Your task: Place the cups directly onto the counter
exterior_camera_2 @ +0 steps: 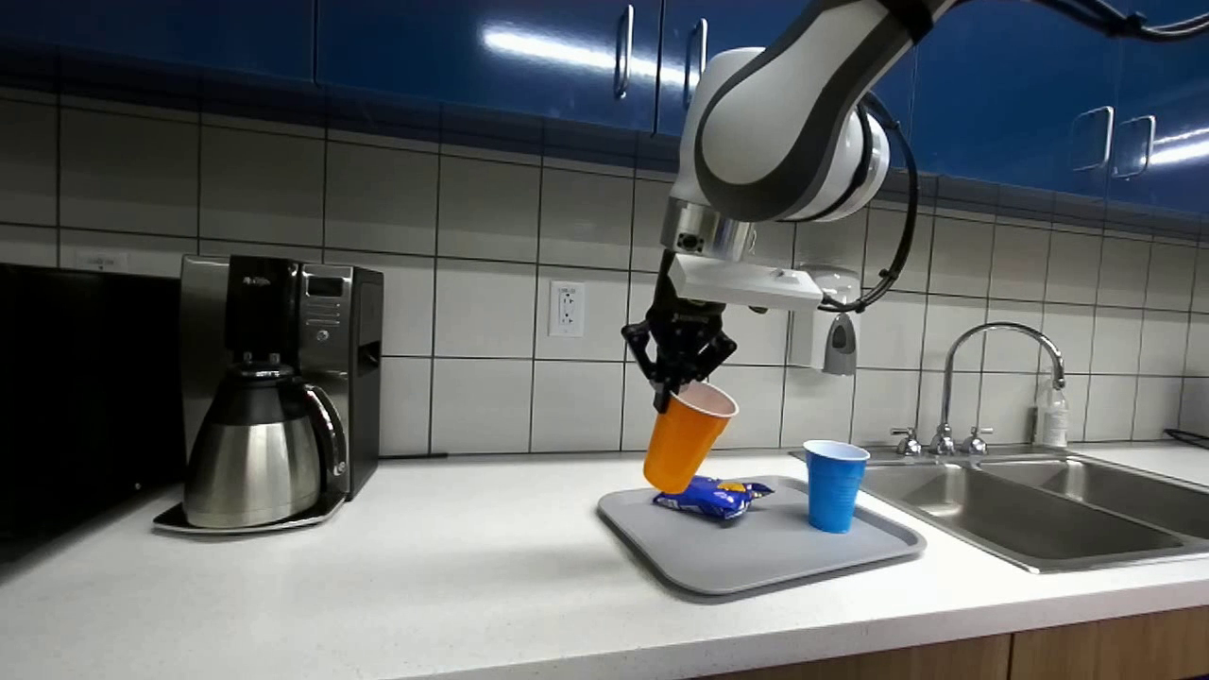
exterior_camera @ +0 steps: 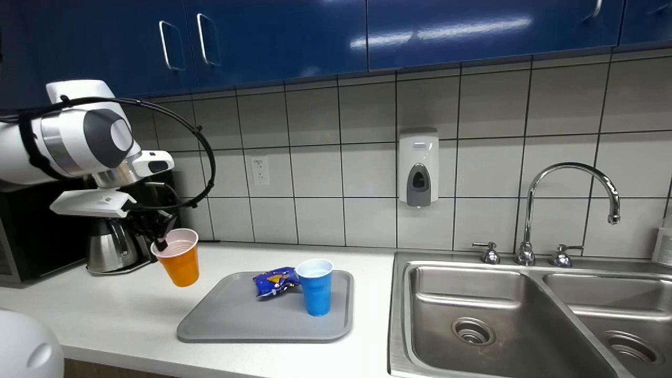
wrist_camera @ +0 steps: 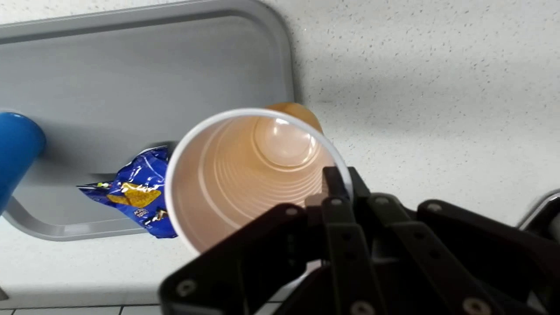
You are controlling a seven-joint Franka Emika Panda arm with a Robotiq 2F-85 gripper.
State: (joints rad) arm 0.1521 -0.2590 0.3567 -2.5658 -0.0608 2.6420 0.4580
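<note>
1. The orange cup (exterior_camera_2: 682, 449) hangs in the air, tilted, mouth higher than base, touching neither the grey tray (exterior_camera_2: 737, 564) nor the worktop (exterior_camera_2: 331, 595); in my wrist view its base shows by the tray's edge, and I can't settle whether it is fully past it
2. I have the gripper (wrist_camera: 347, 181) clamped on that cup's rim, pinching the wall from inside and outside
3. I'd call it under halfway: neither cup rests on the worktop; the orange one is off the tray and, as I judge it, needs moving clear, levelling, lowering and letting go, then the blue cup (exterior_camera: 316, 291) needs the same from the start
4. Inside the orange cup I make out the pale ribbed wall and round base, nothing lying there, though the gripper hides a strip of wall
5. The blue cup stands upright on the tray; I see in at its mouth but not to the bottom, so its contents I can't tell
6. The tray also bears a blue printed packet (exterior_camera: 275, 281), lying apart from the blue cup; how full it is I can't say
7. Farther out, the steel sink (exterior_camera: 462, 289) shows its drains (exterior_camera: 473, 331), and the steel carafe (exterior_camera_2: 253, 463) at the coffee maker (exterior_camera_2: 329, 349) hides its contents
</note>
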